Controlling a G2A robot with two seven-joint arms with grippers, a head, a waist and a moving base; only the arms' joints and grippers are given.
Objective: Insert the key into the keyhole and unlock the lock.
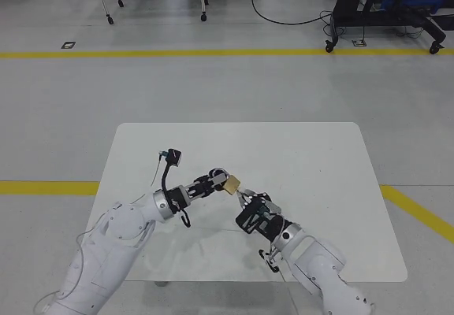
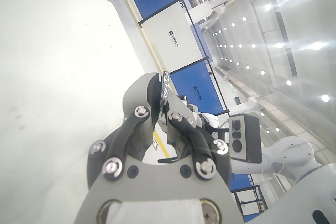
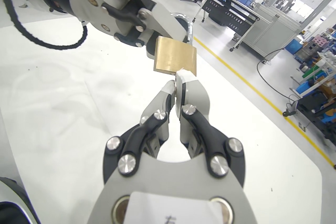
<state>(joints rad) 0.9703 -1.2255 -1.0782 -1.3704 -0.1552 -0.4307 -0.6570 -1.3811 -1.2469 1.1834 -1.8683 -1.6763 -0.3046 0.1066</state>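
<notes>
Right pincer (image 3: 175, 82) clenched on key (image 3: 173, 73), tip at underside of the lock (image 3: 175, 58); left pincer (image 3: 165, 37) grips lock above the counter (image 3: 65, 78). We judge: hold key square to keyhole, push straight, twist only once seated, left arm bracing.

We see both arms angled inward from the near side, the left gripper (image 1: 213, 182) clamped on the lock (image 3: 175, 55), the right gripper (image 3: 175, 83) facing it, fingers pinched on the key (image 3: 172, 73).
</notes>
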